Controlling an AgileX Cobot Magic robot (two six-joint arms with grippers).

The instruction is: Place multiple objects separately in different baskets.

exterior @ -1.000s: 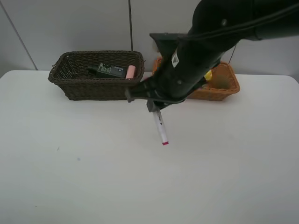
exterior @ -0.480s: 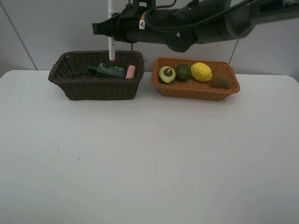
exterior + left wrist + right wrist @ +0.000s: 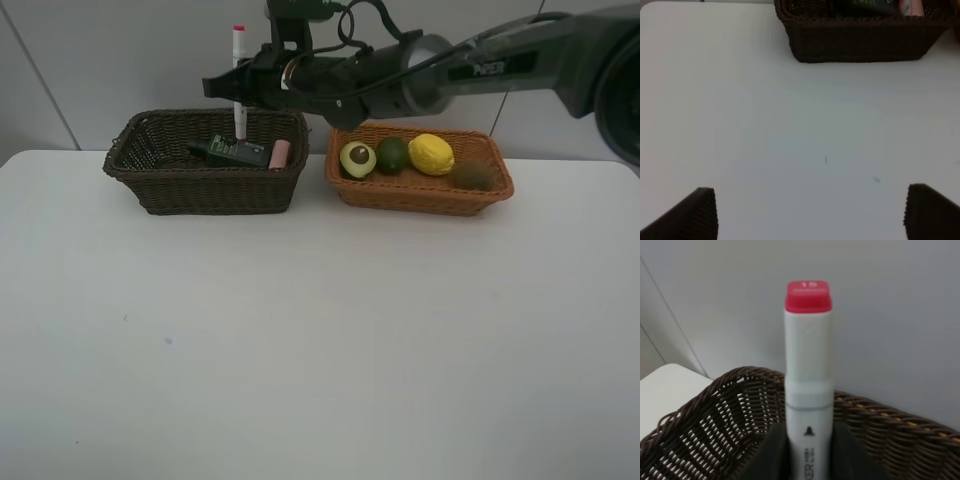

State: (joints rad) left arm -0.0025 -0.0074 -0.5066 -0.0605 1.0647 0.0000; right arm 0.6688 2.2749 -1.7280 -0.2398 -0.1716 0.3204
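The right arm stretches level from the right across the scene's middle, held high. The right gripper (image 3: 240,88) has its jaws clamped on an upright white marker (image 3: 239,80). The left gripper (image 3: 810,212) hangs high, jaws spread wide and holding nothing.

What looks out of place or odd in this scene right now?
Nothing is spilled or damaged. The only item not in a basket is the white marker, held upright by the right gripper above the dark brown basket. The fruit sit neatly in the orange basket.
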